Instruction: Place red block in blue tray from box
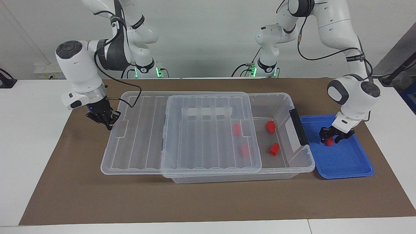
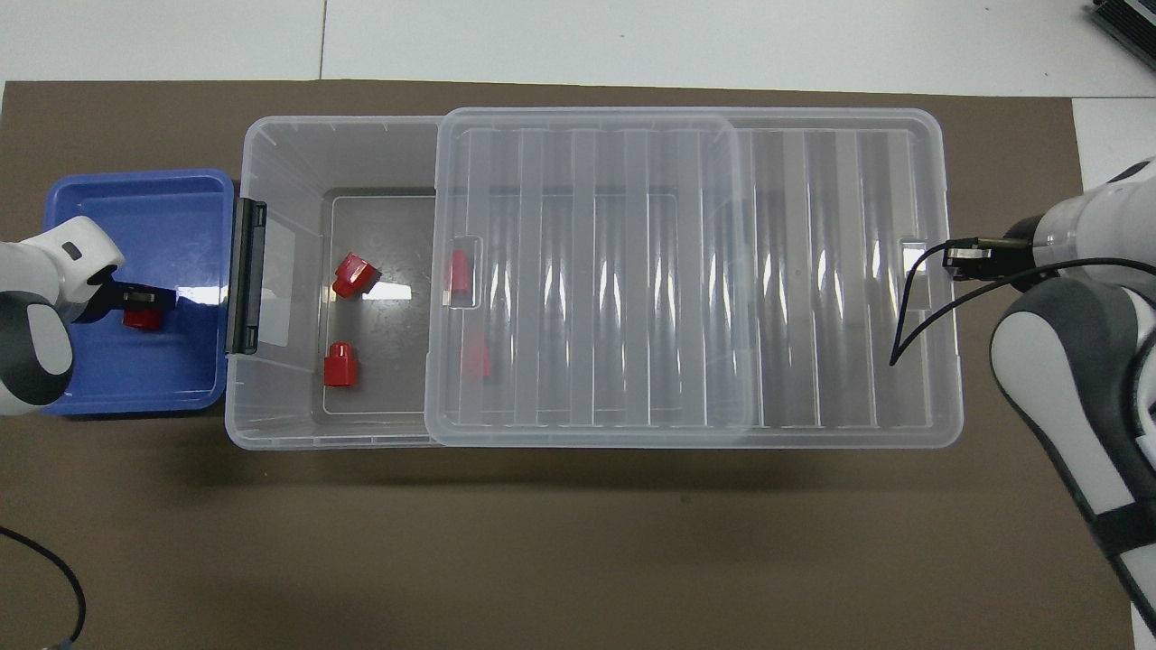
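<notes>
Four blocks: loose in the box (image 1: pixel 279 156), two under its slid lid (image 1: pixel 182 130).
Left gripper (image 1: pixel 331 140): part open around red block (image 1: pixel 329 142), over blue tray (image 1: pixel 344 162).
Right gripper (image 1: pixel 109 122): at lid's end, fingers shut.

Bright, even light; lid (image 2: pixel 632 271) glare.

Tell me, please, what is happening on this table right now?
The left end effector is down in the blue tray with a red block between its fingers. Four more red blocks lie in the box, two of them under the lid, which is slid partly off toward the right arm's end. The right end effector is at that end of the lid.
</notes>
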Controlling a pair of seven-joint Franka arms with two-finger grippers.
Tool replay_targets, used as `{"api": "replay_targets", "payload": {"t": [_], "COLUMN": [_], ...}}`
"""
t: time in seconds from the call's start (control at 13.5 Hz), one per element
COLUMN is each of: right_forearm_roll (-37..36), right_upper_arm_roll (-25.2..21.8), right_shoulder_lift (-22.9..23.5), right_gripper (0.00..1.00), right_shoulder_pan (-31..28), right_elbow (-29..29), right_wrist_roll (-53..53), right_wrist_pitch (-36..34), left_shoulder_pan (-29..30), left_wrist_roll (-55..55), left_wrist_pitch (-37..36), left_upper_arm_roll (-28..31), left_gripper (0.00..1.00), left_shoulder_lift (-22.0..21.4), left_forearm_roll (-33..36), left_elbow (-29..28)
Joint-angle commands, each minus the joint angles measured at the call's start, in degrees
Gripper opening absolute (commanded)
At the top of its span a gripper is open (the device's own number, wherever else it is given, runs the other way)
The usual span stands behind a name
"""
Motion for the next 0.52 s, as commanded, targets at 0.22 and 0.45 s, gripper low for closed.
{"api": "replay_targets", "payload": {"t": [0.22,0.45], "right_forearm_roll": [0.5,0.7], "right_upper_arm_roll": [0.3,0.4], "right_shoulder_lift": [-1.2,-1.1], "right_gripper": [0.0,0.0], "right_shoulder_pan": [6.1,9.2], "right_elbow": [-2.9,-3.2], "right_wrist_roll": [1.0,0.8], "right_wrist_pitch": [0.5,0.5], "left_shoulder_pan": [-0.5,-4.9], "left_wrist_roll": [-2.9,-9.4], "left_wrist_pitch": [-27.3,-38.9], "left_upper_arm_roll": [-0.4,-0.3], "left_gripper": [0.69,0.82], "left_shoulder_lift": [-5.3,-6.4], "left_forearm_roll": [-0.7,1.2], "left_elbow": [16.3,24.3]}}
